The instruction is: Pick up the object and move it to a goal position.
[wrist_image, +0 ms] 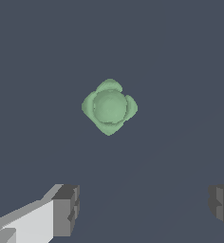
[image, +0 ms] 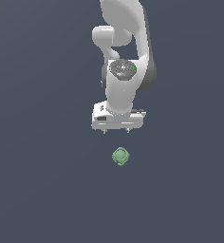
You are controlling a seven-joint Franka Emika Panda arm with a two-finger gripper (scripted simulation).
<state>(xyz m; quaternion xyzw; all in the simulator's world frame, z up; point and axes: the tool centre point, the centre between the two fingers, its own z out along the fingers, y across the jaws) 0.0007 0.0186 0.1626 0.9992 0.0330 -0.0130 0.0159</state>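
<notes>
**Open hand above a lone green object on a featureless surface**

A flat, dark blue-grey surface [image: 38, 190] fills both views from edge to edge. No border, corner or rim of it appears in either picture, so places cannot be given against an edge. It runs unbroken in every direction around the arm and the object.

The white robot arm [image: 126, 42] comes in from the top of the exterior view and points straight down, its wrist segment upright. A darker joint sits on the exterior view's right of that segment.

At the arm's lower end is the hand [image: 116, 130], a wide white block with two short finger stubs showing beneath it. In the wrist view the two fingers [wrist_image: 66, 209] are far apart, one at each side of the frame, with nothing between them but bare surface: the hand is spread open and holds nothing.

The object [image: 120, 156] is the smallest thing in sight: a pale green, roundish lump with a domed middle and four bumpy lobes around it, seen clearly in the wrist view [wrist_image: 109, 107]. In the exterior view it sits just below the hand, slightly toward the exterior view's right of the hand's middle, with a clear gap between them. Whether it rests on the surface cannot be told for certain. Nothing touches it, and open surface surrounds it on all sides.
</notes>
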